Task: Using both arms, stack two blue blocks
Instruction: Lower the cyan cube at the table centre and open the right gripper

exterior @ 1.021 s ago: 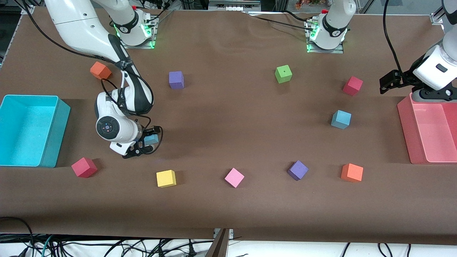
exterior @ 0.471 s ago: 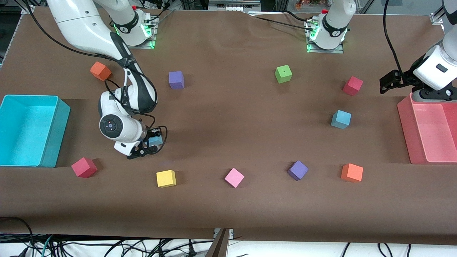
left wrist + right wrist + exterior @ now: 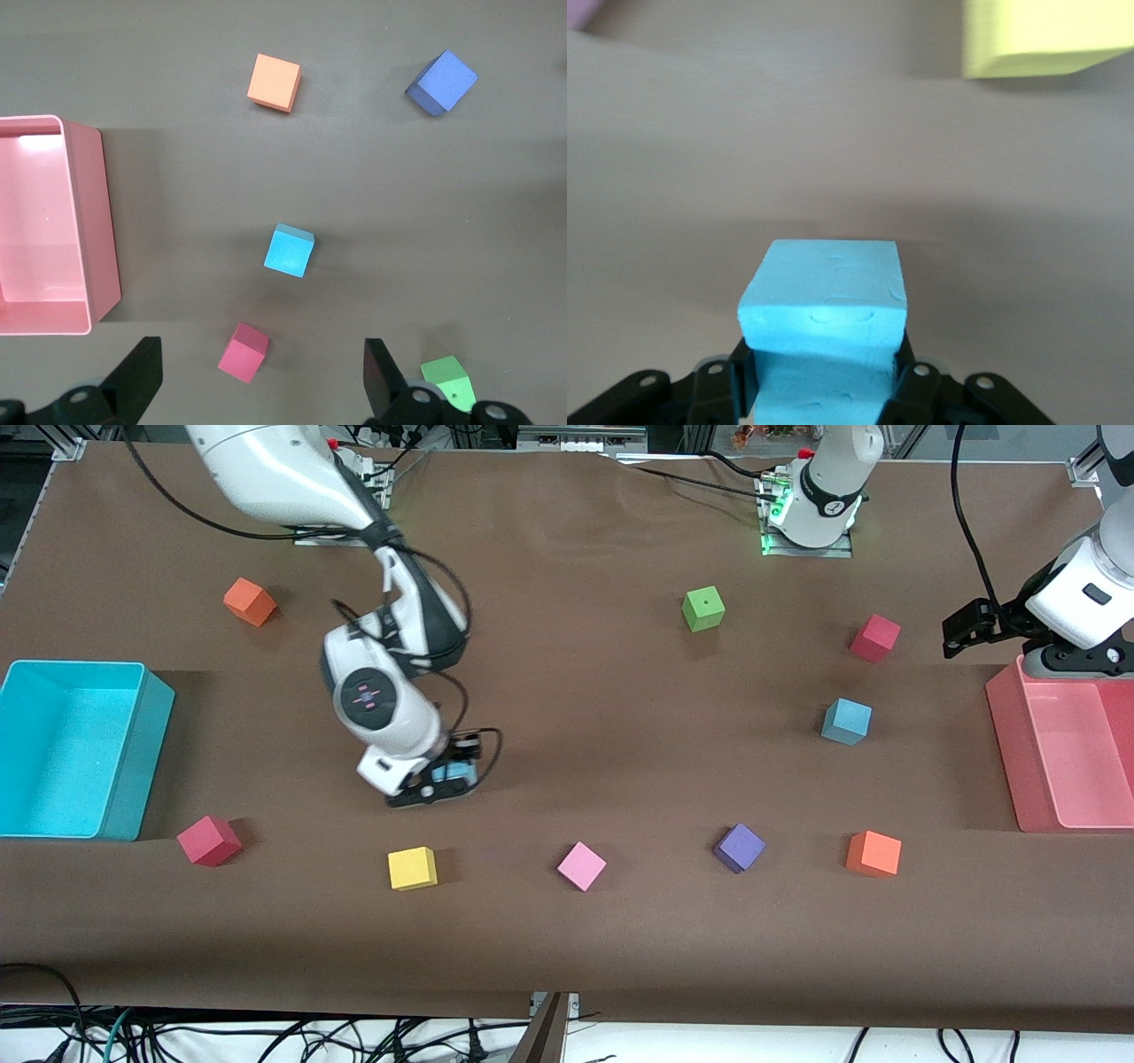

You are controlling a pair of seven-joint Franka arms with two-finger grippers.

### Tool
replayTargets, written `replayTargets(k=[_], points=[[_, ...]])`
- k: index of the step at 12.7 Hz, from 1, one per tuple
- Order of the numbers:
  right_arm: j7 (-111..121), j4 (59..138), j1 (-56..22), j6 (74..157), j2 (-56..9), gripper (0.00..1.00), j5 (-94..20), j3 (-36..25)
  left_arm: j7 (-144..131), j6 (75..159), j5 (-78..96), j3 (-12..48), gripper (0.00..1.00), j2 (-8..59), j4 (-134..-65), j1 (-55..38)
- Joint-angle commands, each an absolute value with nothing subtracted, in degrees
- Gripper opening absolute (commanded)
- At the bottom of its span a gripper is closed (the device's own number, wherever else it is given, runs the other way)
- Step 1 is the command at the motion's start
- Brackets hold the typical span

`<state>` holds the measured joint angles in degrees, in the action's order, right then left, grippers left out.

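My right gripper [image 3: 449,777] is shut on one blue block [image 3: 457,771] and holds it above the table, over bare cloth above the yellow cube [image 3: 413,867]. In the right wrist view the block [image 3: 824,305] sits squeezed between the fingers [image 3: 908,381]. The other blue block [image 3: 846,721] rests on the table toward the left arm's end; it also shows in the left wrist view [image 3: 290,251]. My left gripper [image 3: 970,627] is open and empty, held high beside the pink bin [image 3: 1010,726]; the left arm waits.
A cyan bin [image 3: 133,779] stands at the right arm's end. Loose cubes lie around: orange [image 3: 249,600], red [image 3: 209,840], pink [image 3: 581,865], purple [image 3: 739,847], orange [image 3: 873,854], green [image 3: 703,608], red [image 3: 875,638].
My right arm has carried the blue block toward the table's middle, away from the cyan bin. The purple cube near the right arm's base is now hidden by the arm. The left arm has not moved.
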<state>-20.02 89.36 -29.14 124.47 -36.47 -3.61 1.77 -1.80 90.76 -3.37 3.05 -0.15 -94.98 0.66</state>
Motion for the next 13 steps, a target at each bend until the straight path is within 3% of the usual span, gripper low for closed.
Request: replayTargets(k=[1,7,13], points=[[-30.7,81.6,-35.0,124.0,-42.6,0.31,-3.9,1.3,-2.1,90.0,-2.2,2.7,1.0,-0.9,-95.3,0.4],[-46.0,74.5,-43.9,124.7,-47.9,0.31,-3.9,1.3,-1.9,90.0,-2.2,2.6,1.0,-0.9,-95.3,0.5],[-51.8,73.5,-48.4,129.8,-51.9,0.32,-3.9,1.2,-1.8,88.9,-2.2,2.6,1.0,-0.9,-95.3,0.5]])
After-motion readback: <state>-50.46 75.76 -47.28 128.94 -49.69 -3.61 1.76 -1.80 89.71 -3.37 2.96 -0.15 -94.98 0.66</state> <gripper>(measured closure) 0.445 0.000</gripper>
